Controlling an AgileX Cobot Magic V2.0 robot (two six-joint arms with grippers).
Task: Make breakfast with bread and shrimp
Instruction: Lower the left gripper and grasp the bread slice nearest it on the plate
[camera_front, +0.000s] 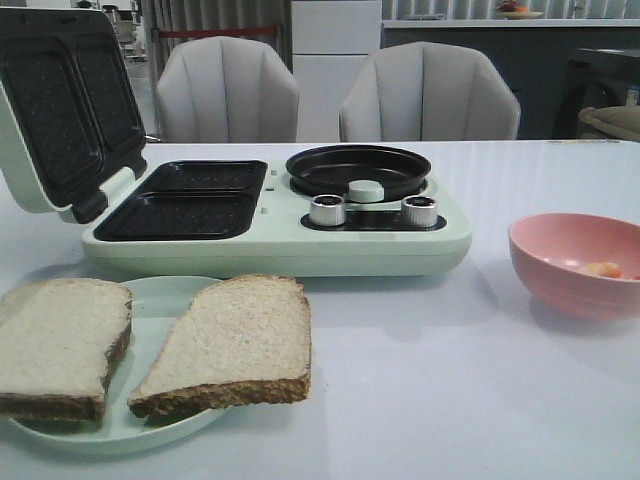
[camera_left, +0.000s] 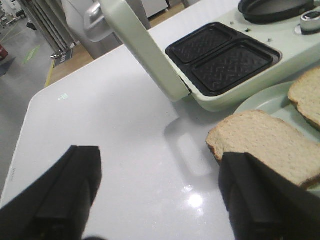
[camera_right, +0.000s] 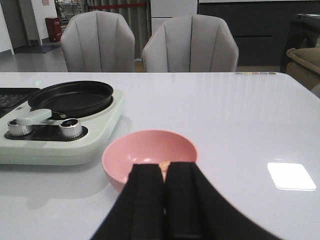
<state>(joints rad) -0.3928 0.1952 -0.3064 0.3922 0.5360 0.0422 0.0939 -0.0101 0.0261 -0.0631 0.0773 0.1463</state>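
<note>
Two slices of bread (camera_front: 150, 345) are lying on a plate (camera_front: 160, 430) at the lower left of the front view. The shrimp (camera_front: 603, 269) is sitting in the pink bowl (camera_front: 560, 290) (right edge). The left pincer (camera_left: 160, 200) is standing wide apart above the desk (camera_left: 125, 150); the right pincer (camera_right: 165, 200) is pressed together, gripping nothing.

Bare table (camera_left: 125, 135) lies between and ahead of the wide-spread left claw (camera_left: 160, 200), with a bread slice (camera_left: 265, 145) against its one finger and the raised lid (camera_left: 145, 50) beyond, while the pink bowl (camera_right: 150, 155) stands directly before the closed right claw (camera_right: 165, 200).
</note>
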